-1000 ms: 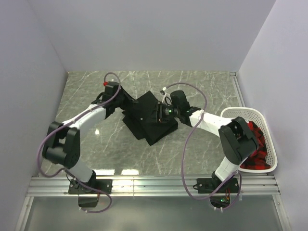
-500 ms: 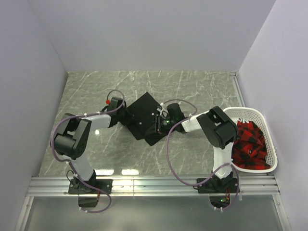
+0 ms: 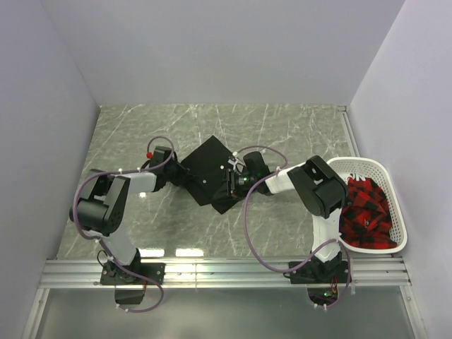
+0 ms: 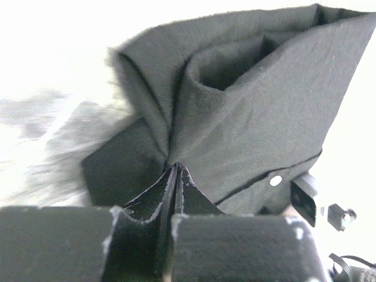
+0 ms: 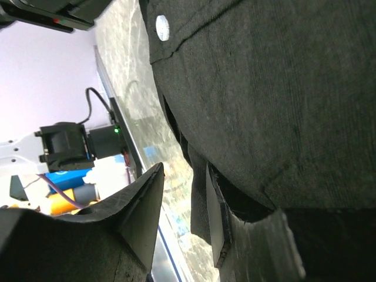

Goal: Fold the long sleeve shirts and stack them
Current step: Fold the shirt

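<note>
A plain black long sleeve shirt point(image 3: 208, 169) lies folded into a diamond shape on the marble table point(image 3: 282, 127). My left gripper point(image 3: 176, 174) is low at the shirt's left corner. In the left wrist view it point(image 4: 175, 167) is shut, its tips pinching a gathered fold of the black cloth point(image 4: 264, 111) near a pale button point(image 4: 275, 180). My right gripper point(image 3: 230, 185) is at the shirt's right lower edge. In the right wrist view it point(image 5: 185, 176) is open, with the shirt point(image 5: 282, 88) lying over one finger and a flap of cloth hanging beside it.
A white basket point(image 3: 395, 185) at the right edge holds red and black plaid cloth point(image 3: 367, 212). White walls close off the table on three sides. A metal rail point(image 3: 226, 270) runs along the near edge by the arm bases.
Both arms have dropped low to the table. The shirt has kept nearly the same folded shape and shifted slightly left.
</note>
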Controlling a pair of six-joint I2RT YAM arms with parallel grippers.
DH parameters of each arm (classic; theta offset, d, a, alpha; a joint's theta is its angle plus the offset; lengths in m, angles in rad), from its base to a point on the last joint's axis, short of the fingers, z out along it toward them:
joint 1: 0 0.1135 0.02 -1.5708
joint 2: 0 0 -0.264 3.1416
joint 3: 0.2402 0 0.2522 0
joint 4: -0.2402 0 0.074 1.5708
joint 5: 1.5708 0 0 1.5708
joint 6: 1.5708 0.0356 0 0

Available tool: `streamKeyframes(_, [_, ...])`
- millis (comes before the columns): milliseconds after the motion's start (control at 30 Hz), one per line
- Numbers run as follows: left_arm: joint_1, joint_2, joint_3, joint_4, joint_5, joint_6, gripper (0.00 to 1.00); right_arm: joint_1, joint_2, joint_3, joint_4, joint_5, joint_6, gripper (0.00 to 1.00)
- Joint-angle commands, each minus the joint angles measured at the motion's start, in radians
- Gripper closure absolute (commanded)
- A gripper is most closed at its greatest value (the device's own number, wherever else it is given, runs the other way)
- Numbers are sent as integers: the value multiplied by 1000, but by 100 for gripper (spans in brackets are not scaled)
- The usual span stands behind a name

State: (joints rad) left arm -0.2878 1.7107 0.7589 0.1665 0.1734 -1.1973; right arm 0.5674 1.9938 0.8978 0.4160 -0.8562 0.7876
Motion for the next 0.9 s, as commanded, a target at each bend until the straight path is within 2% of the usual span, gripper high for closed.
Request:
streamKeyframes(0, [21,-83,22,-116,-124,83,94,11,-72,32,-144,20,-88,57])
streamKeyframes(133, [19,-102,134,-238,-169,203,89,-6,-186,95,-272,36,-139,56])
streamKeyframes(400, [-51,-203,206,-272,-169,284,89,-133,-297,135,-321,37,-157,56])
streamKeyframes(500, [-97,-186,232,-262,-128,286,90,-178,-283,136,-329,14,-166,57])
streamKeyframes(633, [-157,-119,244,-236,-85,257,93,-253,-225,102,-258,-24,-148,57])
streamKeyframes(767, [-163,-33,206,-186,-19,222,98,-294,-149,69,-211,-27,-122,58])
streamKeyframes(867, [-162,12,155,-180,-38,208,100,-322,-98,15,-134,-15,-87,58])
